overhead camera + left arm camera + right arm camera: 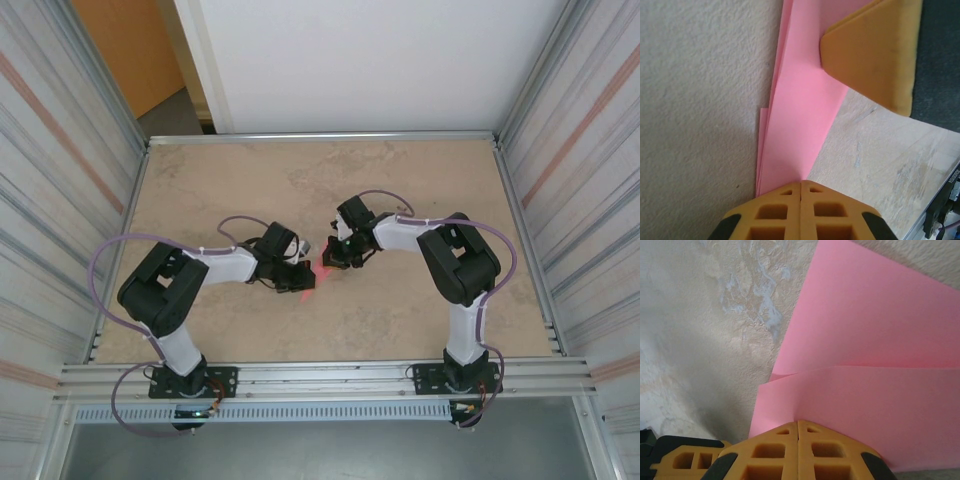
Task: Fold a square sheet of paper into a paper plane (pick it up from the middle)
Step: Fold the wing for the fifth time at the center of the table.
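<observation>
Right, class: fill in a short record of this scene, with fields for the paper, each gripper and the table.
paper: folded pink paper, in layers, held between both grippers
left gripper: shut on its narrow end
right gripper: shut on its edge
table: beige, mottled
stage: folding finished or not, cannot tell

tbl: beige mottled top [420, 320] | sides: corrugated walls [60, 150] | back: white panel [380, 60], orange panel [130, 50] | front: alu rail [330, 375]

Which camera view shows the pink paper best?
The right wrist view: the pink paper spreads wide there, with its overlapping layers clear. The left wrist view gives a narrow folded strip; the top view, a small pink patch.
</observation>
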